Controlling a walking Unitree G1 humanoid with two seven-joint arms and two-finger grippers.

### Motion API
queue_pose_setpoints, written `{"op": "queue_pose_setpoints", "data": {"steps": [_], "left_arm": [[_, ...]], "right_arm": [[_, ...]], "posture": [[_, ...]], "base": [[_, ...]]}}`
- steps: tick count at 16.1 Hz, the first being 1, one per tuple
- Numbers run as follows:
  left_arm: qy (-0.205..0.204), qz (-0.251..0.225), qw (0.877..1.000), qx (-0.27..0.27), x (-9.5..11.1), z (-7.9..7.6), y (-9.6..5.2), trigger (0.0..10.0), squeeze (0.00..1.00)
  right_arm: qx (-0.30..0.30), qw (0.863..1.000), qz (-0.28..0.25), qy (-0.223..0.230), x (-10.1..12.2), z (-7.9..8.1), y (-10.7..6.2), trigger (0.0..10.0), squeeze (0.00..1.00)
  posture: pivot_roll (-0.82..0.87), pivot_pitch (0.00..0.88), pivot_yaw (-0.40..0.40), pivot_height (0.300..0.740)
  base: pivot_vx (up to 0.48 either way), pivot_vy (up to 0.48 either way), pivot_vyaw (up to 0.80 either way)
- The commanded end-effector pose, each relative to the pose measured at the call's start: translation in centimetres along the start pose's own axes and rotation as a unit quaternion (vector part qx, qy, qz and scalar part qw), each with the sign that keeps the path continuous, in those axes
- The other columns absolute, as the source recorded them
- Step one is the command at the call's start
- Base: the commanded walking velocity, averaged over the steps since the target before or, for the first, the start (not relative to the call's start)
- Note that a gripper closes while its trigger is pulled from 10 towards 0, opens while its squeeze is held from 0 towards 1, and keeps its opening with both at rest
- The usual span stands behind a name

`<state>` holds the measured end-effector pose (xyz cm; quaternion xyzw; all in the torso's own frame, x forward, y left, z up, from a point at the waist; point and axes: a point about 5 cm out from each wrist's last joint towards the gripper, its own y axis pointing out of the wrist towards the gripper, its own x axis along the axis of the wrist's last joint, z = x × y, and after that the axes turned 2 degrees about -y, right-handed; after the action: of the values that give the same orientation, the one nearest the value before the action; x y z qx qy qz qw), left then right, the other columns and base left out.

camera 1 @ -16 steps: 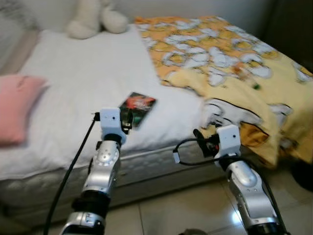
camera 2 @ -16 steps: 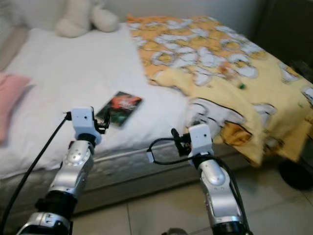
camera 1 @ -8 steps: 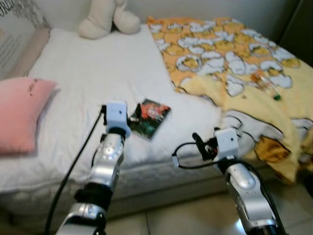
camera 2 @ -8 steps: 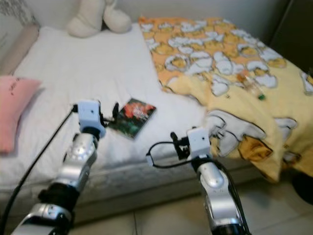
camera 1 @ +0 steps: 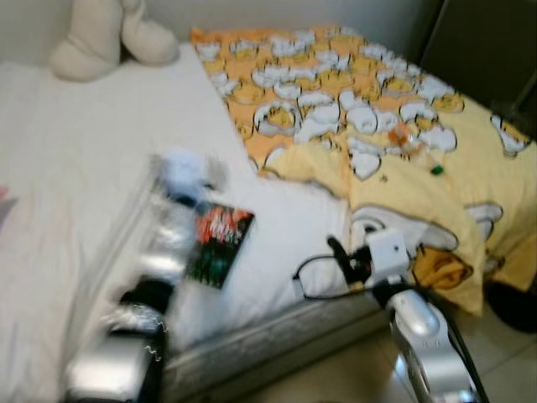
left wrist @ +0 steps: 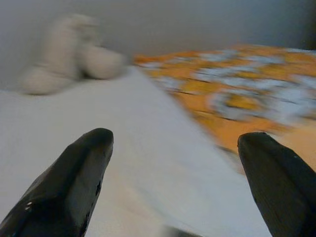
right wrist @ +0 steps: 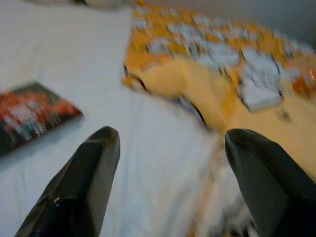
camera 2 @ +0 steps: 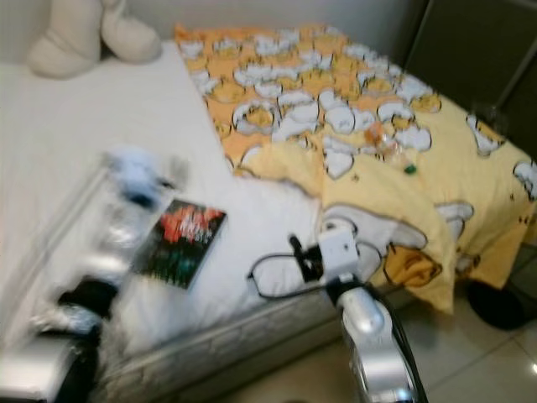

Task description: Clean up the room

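Note:
A dark book with a red cover picture [camera 1: 218, 245] lies flat on the white bed sheet [camera 1: 92, 168], near the bed's front edge. My left arm is motion-blurred above the bed, and my left gripper [left wrist: 175, 140] hangs open over the sheet just left of the book. My right gripper [right wrist: 170, 138] is open with nothing between its fingers, low at the bed's front edge and to the right of the book [right wrist: 29, 116]. A small clear bottle with a green cap [camera 1: 417, 144] rests on the yellow duck-print blanket [camera 1: 336, 92].
A cream plush toy [camera 1: 101, 42] sits at the head of the bed. The blanket hangs over the bed's right front corner. A dark round object [camera 1: 513, 306] stands on the tiled floor at the right. Dark furniture [camera 1: 487, 42] rises behind the bed.
The camera has swung right, so the pink pillow has left the picture. My left arm has moved fast over the bed by the book and is blurred. The right arm has moved less far.

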<state>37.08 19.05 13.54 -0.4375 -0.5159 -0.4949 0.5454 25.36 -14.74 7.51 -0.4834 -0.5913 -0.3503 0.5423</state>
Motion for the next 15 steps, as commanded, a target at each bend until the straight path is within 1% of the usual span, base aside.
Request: {"op": "queue_pose_setpoints", "data": {"steps": [1, 2, 3, 4, 5, 6, 7, 8, 9, 10, 11, 12, 13, 15], "left_arm": [[-0.032, 0.050, 0.997, 0.050, -1.1, 2.9, 0.3, 10.0, 0.00], [-0.018, 0.073, 0.997, 0.004, -0.7, 3.1, 1.0, 10.0, 0.00], [-0.002, 0.102, 0.994, -0.050, -1.1, 2.1, 1.1, 10.0, 0.00], [-0.015, 0.138, 0.986, -0.088, -1.9, 1.3, 1.0, 10.0, 0.00], [-0.018, 0.145, 0.985, -0.093, -2.0, 1.2, 0.9, 10.0, 0.00], [-0.028, 0.156, 0.981, -0.109, -2.2, 1.2, 0.9, 10.0, 0.00], [-0.035, 0.155, 0.981, -0.107, -2.1, 1.6, 0.9, 10.0, 0.00], [-0.030, 0.163, 0.979, -0.120, -2.3, 1.8, 0.8, 10.0, 0.00], [-0.008, 0.170, 0.976, -0.132, -2.6, 2.2, 0.7, 10.0, 0.00], [0.003, 0.173, 0.976, -0.128, -2.7, 2.5, 0.6, 10.0, 0.00], [0.028, 0.167, 0.982, -0.088, -2.6, 3.7, 0.7, 10.0, 0.00], [0.022, 0.159, 0.984, -0.070, -2.4, 4.6, 0.7, 10.0, 0.00], [0.016, 0.158, 0.985, -0.070, -2.3, 4.7, 0.7, 10.0, 0.00], [0.021, 0.163, 0.984, -0.065, -2.8, 6.0, 0.3, 10.0, 0.00]], "right_arm": [[0.010, 1.000, 0.009, 0.000, -0.3, 0.2, -0.7, 10.0, 0.00], [0.012, 1.000, 0.015, -0.002, -0.2, -0.1, -1.8, 10.0, 0.00], [0.022, 1.000, 0.016, -0.004, 0.0, 0.0, -2.8, 10.0, 0.00], [0.029, 0.999, 0.021, -0.002, 0.1, 0.2, -4.0, 10.0, 0.00], [0.028, 0.999, 0.026, 0.001, 0.0, 0.3, -4.3, 10.0, 0.00], [0.030, 0.999, 0.032, 0.006, 0.0, 0.7, -5.1, 10.0, 0.00], [0.030, 0.999, 0.037, 0.013, 0.2, 0.9, -5.9, 10.0, 0.00], [0.035, 0.998, 0.044, 0.016, 0.2, 1.3, -6.5, 10.0, 0.00], [0.041, 0.998, 0.053, 0.017, 0.3, 1.5, -7.3, 10.0, 0.00], [0.044, 0.997, 0.058, 0.018, 0.4, 1.6, -7.7, 10.0, 0.00], [0.047, 0.996, 0.069, 0.019, 0.4, 1.6, -8.5, 10.0, 0.00], [0.052, 0.995, 0.079, 0.016, 0.6, 1.6, -9.5, 10.0, 0.00], [0.052, 0.995, 0.081, 0.016, 0.7, 1.6, -9.7, 10.0, 0.00], [0.077, 0.993, 0.081, 0.039, 1.2, 1.9, -10.5, 10.0, 0.00]], "posture": [[-0.25, 0.026, 0.021, 0.723], [-0.28, 0.061, -0.011, 0.723], [-0.30, 0.080, -0.014, 0.723], [-0.31, 0.114, -0.024, 0.723], [-0.32, 0.128, -0.028, 0.723], [-0.34, 0.165, -0.030, 0.723], [-0.34, 0.186, -0.031, 0.723], [-0.35, 0.213, -0.035, 0.723], [-0.36, 0.250, -0.039, 0.723], [-0.36, 0.265, -0.046, 0.723], [-0.37, 0.284, -0.051, 0.723], [-0.39, 0.312, -0.063, 0.723], [-0.39, 0.315, -0.064, 0.723], [-0.39, 0.336, -0.074, 0.723]], "base": [[0.000, 0.000, 0.00], [0.000, 0.000, 0.00], [0.000, 0.000, 0.00], [0.000, 0.000, 0.00], [0.000, 0.000, 0.00], [0.000, 0.000, 0.00], [0.000, 0.000, 0.00], [0.000, 0.000, 0.00], [0.000, 0.000, 0.00], [0.000, 0.000, 0.00], [0.000, 0.000, 0.00], [0.000, 0.000, 0.00], [0.000, 0.000, 0.00], [0.000, 0.000, 0.00]]}}
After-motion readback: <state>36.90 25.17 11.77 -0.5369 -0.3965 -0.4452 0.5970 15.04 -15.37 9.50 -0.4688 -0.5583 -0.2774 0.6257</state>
